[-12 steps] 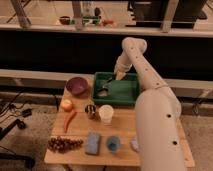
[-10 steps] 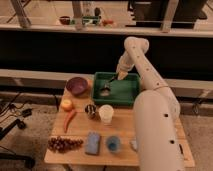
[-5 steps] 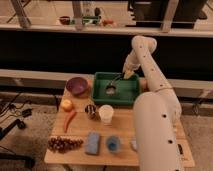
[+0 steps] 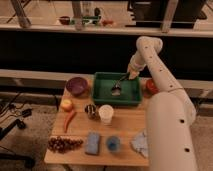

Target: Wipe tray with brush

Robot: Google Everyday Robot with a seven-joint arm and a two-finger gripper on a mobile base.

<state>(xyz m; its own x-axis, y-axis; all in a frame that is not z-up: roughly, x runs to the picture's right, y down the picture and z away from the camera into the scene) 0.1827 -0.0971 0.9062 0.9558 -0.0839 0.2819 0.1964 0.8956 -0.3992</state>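
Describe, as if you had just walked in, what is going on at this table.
A one-armed robot is working on the green tray with a small brush. Its gripper, shut on the brush handle, hangs over the tray's right rear part, and the bristle head is down at the tray floor near the middle. The purple bowl, cup and sponge sit outside the tray.

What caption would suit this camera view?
Robot's claw, shut on a brush, holds it inside the green tray.
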